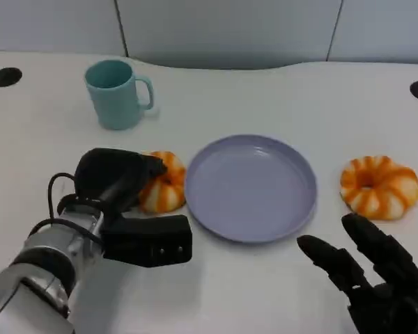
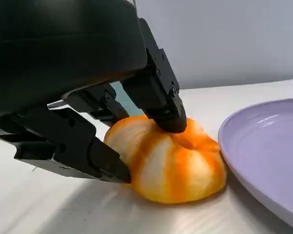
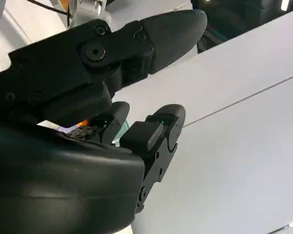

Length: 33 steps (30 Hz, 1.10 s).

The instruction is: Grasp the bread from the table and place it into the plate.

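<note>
Two hands [image 1: 115,182] [image 1: 376,275], two breads [image 1: 164,184] [image 1: 380,186], one plate [image 1: 251,188]

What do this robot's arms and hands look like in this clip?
The left forearm is silver metal with ribbed rings and thin black cables looping near the wrist. Its left hand is matte black: a rounded shell, a boxy block with small screws, and blunt angular fingers. The right hand is also black, with rounded, segmented fingers.
</note>
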Each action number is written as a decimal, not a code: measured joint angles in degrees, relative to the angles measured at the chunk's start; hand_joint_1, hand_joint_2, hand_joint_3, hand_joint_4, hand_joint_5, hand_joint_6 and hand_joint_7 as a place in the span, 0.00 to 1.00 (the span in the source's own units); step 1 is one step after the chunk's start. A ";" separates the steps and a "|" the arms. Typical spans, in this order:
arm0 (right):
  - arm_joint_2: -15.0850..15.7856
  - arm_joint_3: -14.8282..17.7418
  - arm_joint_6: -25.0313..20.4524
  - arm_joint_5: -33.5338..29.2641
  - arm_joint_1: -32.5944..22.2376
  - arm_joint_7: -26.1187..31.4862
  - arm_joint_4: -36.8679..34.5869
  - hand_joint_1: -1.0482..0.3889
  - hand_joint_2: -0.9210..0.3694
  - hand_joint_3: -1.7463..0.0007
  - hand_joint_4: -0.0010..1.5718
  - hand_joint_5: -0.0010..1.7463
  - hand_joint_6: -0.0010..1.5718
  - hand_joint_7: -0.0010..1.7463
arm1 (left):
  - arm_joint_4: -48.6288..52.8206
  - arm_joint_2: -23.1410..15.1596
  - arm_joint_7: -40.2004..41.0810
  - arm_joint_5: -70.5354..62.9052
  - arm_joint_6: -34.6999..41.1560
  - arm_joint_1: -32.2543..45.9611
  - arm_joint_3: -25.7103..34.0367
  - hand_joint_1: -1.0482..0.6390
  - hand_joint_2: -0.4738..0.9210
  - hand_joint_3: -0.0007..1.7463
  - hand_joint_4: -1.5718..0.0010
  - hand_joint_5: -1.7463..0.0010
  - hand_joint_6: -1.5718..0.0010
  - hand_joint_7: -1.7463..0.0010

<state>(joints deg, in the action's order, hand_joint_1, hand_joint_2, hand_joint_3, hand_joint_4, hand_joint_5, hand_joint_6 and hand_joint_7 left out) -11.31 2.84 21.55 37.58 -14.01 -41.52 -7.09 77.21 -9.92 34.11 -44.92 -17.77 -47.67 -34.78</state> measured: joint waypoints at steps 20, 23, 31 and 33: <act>0.01 -0.30 0.00 0.05 0.10 0.01 0.00 0.31 0.00 0.94 0.39 0.23 0.48 0.00 | 0.06 -0.08 0.70 -0.03 -0.06 -0.01 -0.77 0.69 0.94 0.00 0.26 0.92 0.29 0.97; 0.01 -0.35 0.00 0.05 0.15 0.01 0.00 0.31 0.00 0.94 0.39 0.23 0.48 0.00 | 0.06 -0.08 0.71 -0.04 -0.06 -0.01 -0.79 0.69 0.94 0.00 0.26 0.93 0.28 0.98; 0.01 -0.36 -0.02 0.10 0.16 0.01 0.00 0.31 0.00 0.94 0.38 0.23 0.48 0.00 | 0.06 -0.09 0.73 -0.03 -0.09 -0.01 -0.85 0.69 0.94 0.00 0.25 0.93 0.28 0.98; 0.01 -0.37 -0.08 0.25 0.18 0.01 0.00 0.31 0.00 0.95 0.38 0.23 0.48 0.00 | 0.06 -0.13 0.81 -0.02 -0.22 -0.01 -0.85 0.69 0.94 0.00 0.24 0.93 0.28 0.98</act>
<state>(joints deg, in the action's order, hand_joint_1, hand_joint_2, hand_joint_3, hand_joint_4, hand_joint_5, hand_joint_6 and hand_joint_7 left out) -11.30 2.47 21.47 37.84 -13.83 -41.51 -7.08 77.27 -10.05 34.92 -44.93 -17.99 -47.67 -35.63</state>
